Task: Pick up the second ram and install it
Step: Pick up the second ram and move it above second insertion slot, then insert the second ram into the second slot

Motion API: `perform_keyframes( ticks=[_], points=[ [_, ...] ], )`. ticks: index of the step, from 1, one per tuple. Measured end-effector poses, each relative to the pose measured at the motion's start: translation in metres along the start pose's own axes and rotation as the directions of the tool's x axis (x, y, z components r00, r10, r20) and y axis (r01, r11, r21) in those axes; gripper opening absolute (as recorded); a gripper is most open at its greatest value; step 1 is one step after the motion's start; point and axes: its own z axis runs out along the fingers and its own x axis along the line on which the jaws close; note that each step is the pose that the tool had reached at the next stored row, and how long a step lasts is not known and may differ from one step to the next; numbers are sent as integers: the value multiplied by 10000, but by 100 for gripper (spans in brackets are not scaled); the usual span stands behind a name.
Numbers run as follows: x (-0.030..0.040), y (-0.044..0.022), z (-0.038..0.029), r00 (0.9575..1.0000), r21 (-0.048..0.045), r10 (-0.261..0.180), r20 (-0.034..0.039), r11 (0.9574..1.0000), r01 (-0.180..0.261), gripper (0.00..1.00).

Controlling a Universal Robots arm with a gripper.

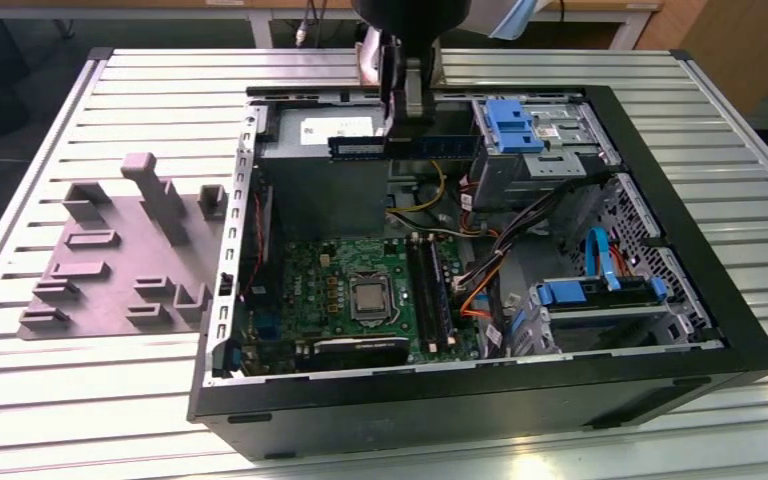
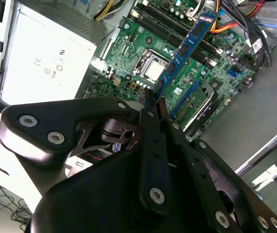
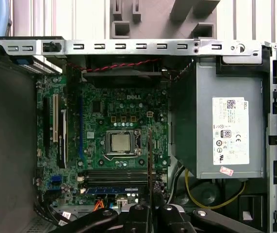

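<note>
The second ram (image 1: 427, 146) is a long, thin board that I hold level above the open computer case (image 1: 491, 400), over its far end. My gripper (image 1: 404, 130) comes down from above and is shut on the stick near its middle. In the second wrist view the ram (image 2: 187, 46) juts out from between the fingers (image 2: 150, 145) over the green motherboard (image 2: 143, 43). In the first wrist view the ram (image 3: 150, 155) shows edge-on as a thin line, crossing the black socket rails (image 3: 114, 174). My gripper (image 3: 150, 206) stays well above the board.
Another stick (image 3: 114, 190) sits in a rail beside the free ones. The silver power supply (image 3: 230, 131) lies under the gripper's side. Loose cables (image 1: 491, 260) and blue drive bays (image 1: 511, 125) crowd the exterior view's right. Mauve fixture blocks (image 1: 117, 250) stand outside the case on the exterior view's left.
</note>
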Motion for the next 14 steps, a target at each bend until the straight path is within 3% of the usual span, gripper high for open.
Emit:
perform_keyframes(
  ticks=[14],
  points=[
    [0, -3, 1, 9999, 3, 135, -6, 9999, -135, 14]
  ],
)
